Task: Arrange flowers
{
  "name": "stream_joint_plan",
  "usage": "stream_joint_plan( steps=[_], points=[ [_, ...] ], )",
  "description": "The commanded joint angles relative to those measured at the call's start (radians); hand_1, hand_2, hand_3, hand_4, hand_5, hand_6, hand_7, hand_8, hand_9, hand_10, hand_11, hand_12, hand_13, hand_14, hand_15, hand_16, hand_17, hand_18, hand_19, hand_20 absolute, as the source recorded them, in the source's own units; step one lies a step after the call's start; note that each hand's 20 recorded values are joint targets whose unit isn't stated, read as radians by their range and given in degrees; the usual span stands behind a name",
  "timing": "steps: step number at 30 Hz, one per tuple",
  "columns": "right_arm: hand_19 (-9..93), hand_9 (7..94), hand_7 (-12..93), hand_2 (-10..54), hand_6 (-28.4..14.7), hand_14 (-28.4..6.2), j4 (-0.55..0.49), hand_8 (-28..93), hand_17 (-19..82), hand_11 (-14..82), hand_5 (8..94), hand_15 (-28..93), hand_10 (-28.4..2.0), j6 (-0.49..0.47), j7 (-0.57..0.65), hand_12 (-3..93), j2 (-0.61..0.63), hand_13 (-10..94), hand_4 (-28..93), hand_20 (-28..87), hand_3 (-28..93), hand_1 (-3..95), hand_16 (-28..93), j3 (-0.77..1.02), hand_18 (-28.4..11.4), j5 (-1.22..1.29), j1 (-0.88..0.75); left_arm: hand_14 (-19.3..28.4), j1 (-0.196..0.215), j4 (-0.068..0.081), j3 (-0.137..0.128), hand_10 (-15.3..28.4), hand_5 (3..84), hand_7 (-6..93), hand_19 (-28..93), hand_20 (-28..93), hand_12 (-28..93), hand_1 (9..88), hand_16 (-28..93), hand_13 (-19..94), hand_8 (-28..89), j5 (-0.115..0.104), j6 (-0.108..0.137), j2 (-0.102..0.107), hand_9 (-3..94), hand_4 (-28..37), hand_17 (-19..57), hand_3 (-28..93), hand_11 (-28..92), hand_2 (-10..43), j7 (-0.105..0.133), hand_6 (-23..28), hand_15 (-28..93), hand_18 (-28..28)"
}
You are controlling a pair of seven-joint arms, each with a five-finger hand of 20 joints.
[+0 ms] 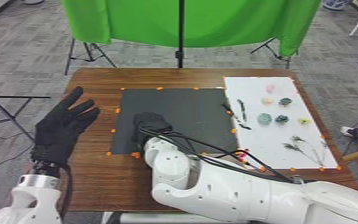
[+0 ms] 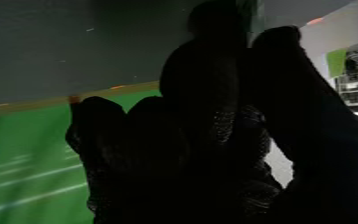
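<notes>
Head view: the robot's left hand [image 1: 58, 131], in a black fabric glove, is beyond the left side of the dark grey rectangular mat [image 1: 182, 102], its fingers spread wide. The right hand [image 1: 151, 121], gloved alike, is low over the mat's left half; whether it holds a piece cannot be told. Right of the mat, on a flat white sheet [image 1: 255, 85], lie a small pale pink bloom [image 1: 270, 89], a rounded green oval piece [image 1: 264, 118], a small yellow bloom [image 1: 305, 121] and feathery grey-green sprigs [image 1: 296, 148]. Thin dark brown twigs [image 1: 242, 114] lie by the mat's right edge. The step in hand is judged to be early placing upon the mat. The next move calls for setting down any piece held, otherwise fetching one from the sheet. Right wrist view: the right hand is silhouetted before the mat; its grip cannot be confirmed.
</notes>
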Motion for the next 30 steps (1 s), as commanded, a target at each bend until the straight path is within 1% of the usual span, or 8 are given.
stream_joint_plan(
  steps=[1,3,5,13,17,23,27,30],
  points=[
    [93,93.7,16,-4.0,-0.2,-9.5,-0.019,-12,51,46.0,93.2,71,-11.3,-0.01,-0.014,21.7,-0.004,86,-28,45,66,41.2,21,0.022,-23.4,0.007,-0.002,27.7,-0.001,0.007,0.003,19.3,36.4,11.1,53,6,11,24.5,-8,24,-10,0.015,-0.018,-0.024,34.7,-23.6,-10.9,81,21,4.0,-0.027,6.2,47,26.8],
    [93,93.7,16,-4.3,-0.5,-9.9,-0.026,-13,50,45.3,92.8,70,-11.4,-0.017,-0.017,21.6,0.001,85,-28,45,66,39.5,21,0.013,-23.4,-0.025,-0.001,27.7,0.029,-0.003,0.007,19.3,36.4,11.1,53,6,11,24.5,-8,24,-10,-0.004,0.005,0.0,34.7,-23.5,-10.9,81,21,4.0,0.014,6.2,47,26.8],
    [93,93.7,16,-4.9,-1.0,-10.0,-0.039,-13,50,44.6,92.3,70,-11.6,-0.035,-0.034,21.5,0.016,85,-28,44,66,37.3,21,0.028,-23.5,-0.087,-0.025,27.7,0.057,-0.014,0.0,19.3,36.3,11.1,53,6,11,24.5,-8,24,-10,-0.01,0.018,0.004,34.7,-23.4,-10.9,81,21,3.9,0.015,6.3,47,26.8],
    [93,93.7,21,-5.1,-1.9,-10.6,-0.218,-11,50,46.9,93.7,72,-11.8,-0.017,-0.083,21.8,0.166,85,-27,47,66,30.5,20,0.195,-24.7,-0.141,-0.162,27.7,0.157,-0.037,-0.04,19.3,36.3,11.0,53,6,10,24.5,-8,24,-10,-0.021,0.029,-0.021,34.7,-23.4,-10.9,81,21,3.9,0.045,6.4,47,26.8],
    [93,92.7,20,-3.7,-2.6,-11.3,-0.327,-12,49,47.2,93.3,73,-12.3,0.042,-0.052,22.4,0.281,84,-27,49,65,28.9,21,0.28,-25.3,-0.113,-0.22,27.7,0.193,-0.037,-0.035,19.3,36.2,11.0,53,6,10,24.6,-8,24,-10,-0.055,0.058,0.006,34.6,-23.5,-10.9,81,21,3.9,0.097,6.4,47,26.8],
    [93,87.9,18,-2.6,-3.6,-13.1,-0.482,-11,43,43.9,87.2,72,-13.9,0.128,0.036,21.2,0.486,78,-26,40,67,28.6,19,0.488,-26.0,-0.093,-0.394,27.7,0.227,-0.031,-0.05,19.3,36.1,11.2,53,6,10,22.2,-8,24,-10,-0.073,0.053,-0.009,34.6,-25.8,-10.9,80,21,5.0,0.13,6.3,47,26.8],
    [93,83.5,17,-2.3,-4.5,-14.1,-0.565,-11,39,40.4,80.3,71,-15.2,0.156,0.076,19.7,0.598,74,-25,32,69,29.6,18,0.723,-25.7,-0.082,-0.606,27.8,0.249,-0.027,-0.036,19.3,36.1,11.2,54,6,11,18.2,-8,24,-10,-0.129,0.062,0.016,34.6,-27.9,-10.9,78,21,7.4,0.191,6.3,47,27.0],
    [93,80.9,17,-2.4,-4.8,-14.4,-0.593,-11,37,40.2,77.7,70,-15.5,0.196,0.109,19.2,0.668,72,-25,28,70,29.9,16,0.893,-25.6,-0.118,-0.776,28.0,0.259,-0.027,-0.034,19.4,36.3,11.2,54,7,11,12.7,-8,24,-10,-0.118,0.057,0.019,34.9,-28.2,-10.8,76,21,10.4,0.198,6.2,47,27.6]
  ],
)
